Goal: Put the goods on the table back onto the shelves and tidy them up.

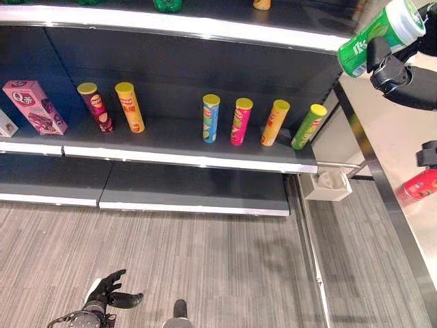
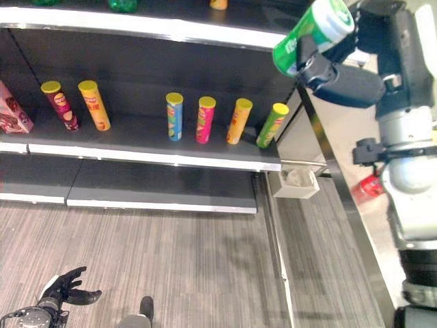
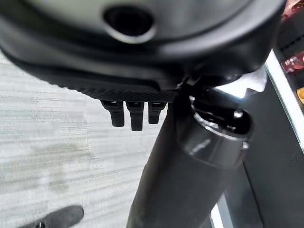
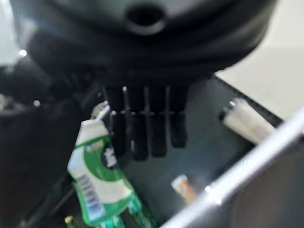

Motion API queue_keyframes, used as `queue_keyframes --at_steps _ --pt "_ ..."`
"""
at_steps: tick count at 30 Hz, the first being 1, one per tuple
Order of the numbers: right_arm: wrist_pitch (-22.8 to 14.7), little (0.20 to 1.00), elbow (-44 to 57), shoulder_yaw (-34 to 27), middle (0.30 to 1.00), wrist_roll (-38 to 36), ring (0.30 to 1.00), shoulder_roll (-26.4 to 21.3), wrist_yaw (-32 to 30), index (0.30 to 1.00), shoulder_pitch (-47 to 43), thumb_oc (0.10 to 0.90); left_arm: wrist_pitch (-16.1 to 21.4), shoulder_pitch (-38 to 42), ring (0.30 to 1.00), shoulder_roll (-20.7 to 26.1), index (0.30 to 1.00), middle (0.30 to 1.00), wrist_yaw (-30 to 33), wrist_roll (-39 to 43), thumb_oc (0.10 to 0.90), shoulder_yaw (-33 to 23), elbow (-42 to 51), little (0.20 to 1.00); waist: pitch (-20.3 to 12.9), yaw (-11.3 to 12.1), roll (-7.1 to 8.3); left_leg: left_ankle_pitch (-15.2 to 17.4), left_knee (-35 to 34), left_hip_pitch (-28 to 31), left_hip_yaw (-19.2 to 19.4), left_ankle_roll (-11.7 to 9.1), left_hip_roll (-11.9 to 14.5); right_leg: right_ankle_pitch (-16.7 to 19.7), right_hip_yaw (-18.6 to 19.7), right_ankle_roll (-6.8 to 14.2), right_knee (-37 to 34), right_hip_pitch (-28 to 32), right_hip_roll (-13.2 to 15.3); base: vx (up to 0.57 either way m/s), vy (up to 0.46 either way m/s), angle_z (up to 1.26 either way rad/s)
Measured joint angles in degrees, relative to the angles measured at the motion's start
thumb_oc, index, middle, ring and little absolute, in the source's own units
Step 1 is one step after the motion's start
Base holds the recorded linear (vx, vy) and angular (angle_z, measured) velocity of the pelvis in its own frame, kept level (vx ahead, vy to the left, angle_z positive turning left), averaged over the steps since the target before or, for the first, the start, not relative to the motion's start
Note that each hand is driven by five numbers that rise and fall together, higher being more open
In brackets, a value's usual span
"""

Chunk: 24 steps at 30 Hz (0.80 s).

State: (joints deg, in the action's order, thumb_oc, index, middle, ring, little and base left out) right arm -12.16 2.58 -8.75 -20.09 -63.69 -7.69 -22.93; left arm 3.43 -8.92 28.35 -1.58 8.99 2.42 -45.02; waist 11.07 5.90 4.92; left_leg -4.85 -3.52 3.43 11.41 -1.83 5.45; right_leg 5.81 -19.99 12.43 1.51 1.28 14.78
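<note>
a robot stands facing a dark shop shelf. its right hand is raised high at the right end of the shelving, fingers curled round a green can with a white lid, held tilted with the lid end uppermost. the can is in the air, level with the front edge of the upper shelf, not yet resting on any board. in the right wrist view the green can shows just past the curled fingers.

the left hand hangs low over the grey floor, fingers loosely spread and holding nothing.

on the middle shelf stand six tall tubes with yellow lids: a dark red tube and an orange tube close together on the left, then a blue tube, a pink tube, a yellow tube and a green tube in a row, the last ones leaning. a pink box stands further left. to the right, the pale surface carries a red item, partly hidden.

the step in hand looks like carrying the can from the surface to the shelves. the next move likely calls for swinging it in over a shelf board, turning it upright, setting it down and then letting go. the red item seems left to fetch.
</note>
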Motion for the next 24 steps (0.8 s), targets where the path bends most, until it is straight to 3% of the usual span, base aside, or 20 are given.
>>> queue_keyframes --at_steps 1,2,6,12,13,14,15,16,17,18,21,24 --pt "-0.1 0.3 0.0 0.0 0.3 -0.1 0.3 -0.1 0.0 0.3 -0.2 0.4 0.0 -0.2 0.9 0.0 0.9 0.9 0.0 0.0 0.8 0.2 0.0 0.9 -0.2 -0.5 0.67 0.2 -0.1 0.0 -0.6 -0.3 -0.5 0.2 0.3 -0.2 -2.6 0.2 -1.7 0.12 0.003 0.42" --pt "-0.7 0.3 -0.7 0.1 0.3 -0.4 0.3 -0.5 -0.1 0.3 -1.1 0.4 0.0 -1.0 0.9 -2.7 0.9 0.9 -0.1 0.1 0.8 0.5 0.1 0.9 -0.7 -1.9 0.45 0.1 -1.4 0.7 -2.0 -1.0 -1.2 1.4 1.3 -4.8 -4.6 1.1 -3.7 0.11 -0.012 0.24" --pt "-0.6 0.3 -4.6 0.7 0.3 -0.8 0.3 -0.5 -0.2 0.3 -2.3 0.4 -0.1 -2.2 0.9 -6.5 0.9 0.9 -0.5 0.2 0.8 2.2 0.2 0.9 -0.3 -2.9 0.32 -0.3 -1.6 0.2 -2.1 -2.0 -0.6 1.0 1.4 -4.6 -4.2 0.4 -4.4 0.11 -0.078 0.06" --pt "0.6 0.3 -8.9 8.1 0.3 -1.7 0.3 -3.2 0.0 0.3 -10.3 0.4 0.0 -0.7 0.9 -8.4 0.9 0.9 -0.1 1.0 0.8 1.9 -0.2 0.9 1.4 -3.3 0.19 -0.7 -1.5 0.3 -6.6 -2.6 0.0 -0.6 -1.7 -4.0 -6.9 5.1 -5.7 0.21 -0.197 0.4" --pt "0.8 0.3 -9.2 12.3 0.3 -1.7 0.3 -6.4 0.1 0.3 -14.8 0.4 0.0 -0.8 0.9 -8.5 0.9 0.9 0.1 2.2 0.8 1.8 -0.2 0.9 1.4 -2.8 0.24 -1.0 -1.2 -0.1 -8.4 -3.1 0.6 -0.8 -3.3 -4.8 -6.9 5.6 -6.5 0.17 -0.262 0.47" --pt "0.7 0.3 -9.5 13.4 0.3 -1.7 0.3 -7.0 0.2 0.3 -16.7 0.4 0.0 -0.8 0.9 -8.6 0.9 0.9 0.2 2.3 0.8 1.9 -0.3 0.9 1.3 -2.2 0.39 -1.0 -0.8 -0.4 -8.7 -3.2 0.8 -1.0 -3.3 -5.1 -6.9 5.7 -6.7 0.18 -0.281 0.45" --pt "0.4 0.3 -13.6 20.7 0.3 -1.8 0.3 -7.7 0.4 0.3 -25.9 0.4 -0.1 -0.4 0.9 -9.0 0.9 0.9 0.2 2.4 0.8 1.9 -1.3 0.9 1.2 -0.4 0.65 -1.0 0.4 -0.8 -8.9 -3.3 1.3 -1.6 -3.5 -5.6 -6.9 6.1 -7.4 0.16 -0.282 0.24" --pt "0.5 0.3 -16.9 24.3 0.3 -2.0 0.3 -7.8 0.6 0.3 -31.5 0.4 -0.1 -0.6 0.9 -9.0 0.9 0.9 0.3 3.3 0.8 1.9 -1.4 0.9 1.2 1.5 0.86 -1.0 0.9 -1.1 -9.0 -3.3 2.1 -2.0 -4.0 -6.0 -6.9 6.5 -8.3 0.15 -0.272 0.27" --pt "0.3 0.3 -18.3 25.4 0.3 -2.5 0.3 -7.5 0.6 0.3 -33.0 0.4 -0.1 -1.0 0.9 -8.9 0.9 0.9 0.6 3.5 0.8 2.0 -1.4 0.9 1.2 2.3 1.02 -0.9 1.5 -1.5 -9.2 -3.7 2.5 -2.5 -4.2 -6.1 -6.9 6.9 -8.6 0.1 -0.265 0.35" --pt "0.7 0.3 -21.8 31.7 0.3 -3.0 0.3 -7.6 1.1 0.3 -38.0 0.4 -0.1 -1.3 0.9 -8.5 0.9 0.9 1.1 4.5 0.8 1.9 -1.8 0.9 1.1 2.8 1.65 -0.6 4.1 -2.7 -10.4 -4.2 2.7 -3.3 -4.9 -6.4 -6.9 7.4 -9.1 0.05 -0.209 0.41" --pt "1.3 0.3 -25.5 36.0 0.3 -3.1 0.3 -7.6 1.4 0.3 -41.4 0.4 -0.1 -1.0 0.9 -6.9 0.9 0.9 1.3 4.9 0.8 1.2 -1.6 0.9 1.6 3.3 2.86 -1.2 11.6 -8.1 -12.2 -5.2 2.9 -4.8 -4.8 -8.4 -6.9 7.6 -10.5 0.02 -0.149 0.59" --pt "1.5 0.3 -28.7 40.0 0.3 -3.2 0.3 -7.6 1.4 0.3 -45.1 0.4 -0.1 -0.7 0.9 -6.3 0.9 0.9 1.3 5.6 0.8 1.5 -1.7 0.9 2.1 4.7 2.56 -1.6 15.3 -10.4 -12.8 -5.8 3.4 -5.4 -4.9 -9.4 -7.3 7.7 -10.9 0.03 -0.003 0.15"
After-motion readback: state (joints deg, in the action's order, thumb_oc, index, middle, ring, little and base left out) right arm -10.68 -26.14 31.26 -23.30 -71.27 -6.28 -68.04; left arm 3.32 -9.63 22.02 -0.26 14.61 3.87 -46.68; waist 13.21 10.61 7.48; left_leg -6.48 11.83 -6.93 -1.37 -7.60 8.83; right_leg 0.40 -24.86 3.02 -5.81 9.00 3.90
